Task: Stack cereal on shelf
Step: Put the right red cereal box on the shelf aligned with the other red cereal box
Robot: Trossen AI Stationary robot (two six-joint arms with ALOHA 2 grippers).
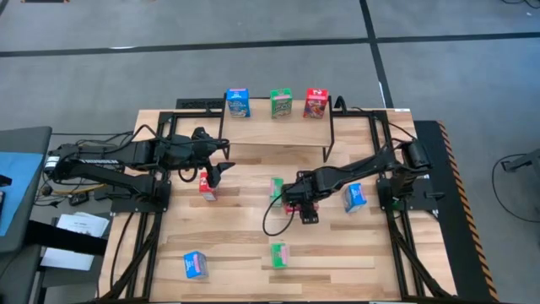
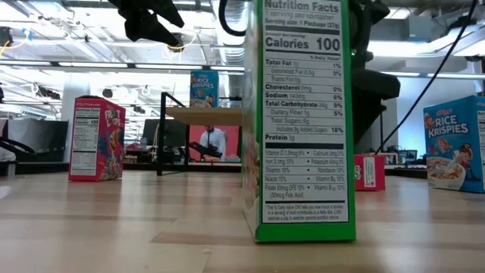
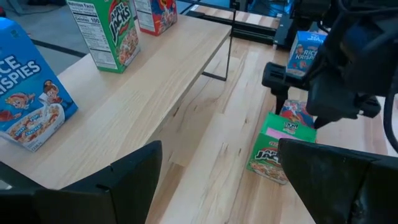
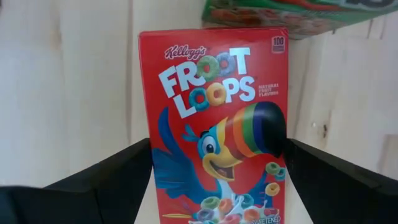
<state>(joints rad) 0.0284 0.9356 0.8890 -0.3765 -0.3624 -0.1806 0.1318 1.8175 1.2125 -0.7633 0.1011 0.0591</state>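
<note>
Red cereal box (image 4: 217, 124) flat, face-up

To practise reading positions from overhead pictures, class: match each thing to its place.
Column one:
1. blue cardboard cereal box on the wooden plank shelf
2. green cardboard cereal box on the shelf
3. red cardboard cereal box on the shelf
4. right gripper

Column two:
a. shelf middle
b. open fingers either side of a flat red Froot Loops box on the table
c. shelf end nearer the right arm
d. shelf end nearer the left arm

Pairs: 1-d, 2-a, 3-c, 4-b.
</note>
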